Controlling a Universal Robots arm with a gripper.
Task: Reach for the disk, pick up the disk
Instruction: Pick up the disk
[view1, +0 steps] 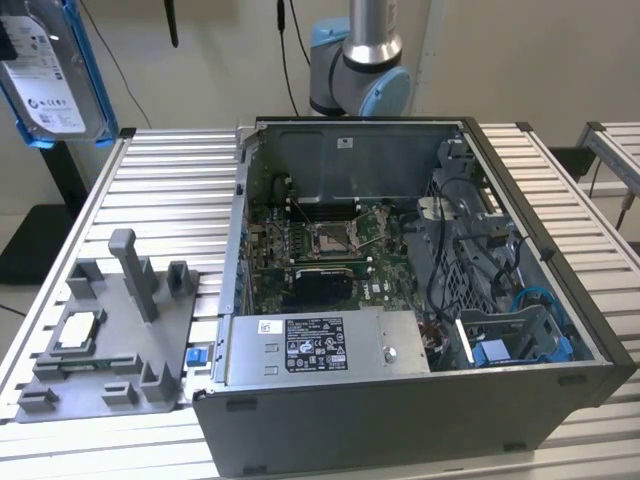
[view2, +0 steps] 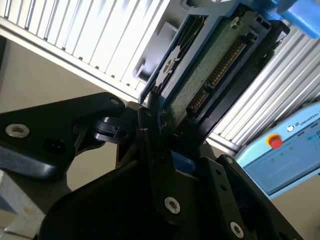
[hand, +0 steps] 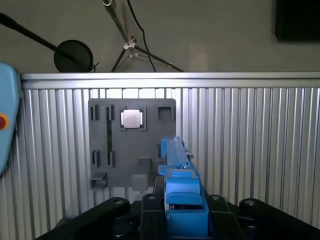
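Ribbed aluminium slats make the table (view1: 170, 190), with a pale wall behind it. On the table lies an open computer case (view1: 400, 425), the biggest thing here. Inside it are a green motherboard (view1: 330, 240) and a grey power supply (view1: 330, 345) along the near wall. Behind the far wall of the case stands the base of the robot arm (view1: 360, 70), silver with light blue caps. Beside the case, on the exterior view's left, a grey fixture plate (view1: 110, 350) lies flat on the slats, with posts and slots.

The disk (view1: 45, 75) hangs in the air well away from the case, high at the exterior view's left, above the far corner of the table. Its white label faces the camera and the blue frame runs along its edges. In the second wrist view the gripper (view2: 172, 125) has its black fingers (view2: 152, 145) closed tight on one end of the disk, whose green circuit board is turned up. A small square silver chip (view1: 78, 330) sits in a pocket of the fixture plate.
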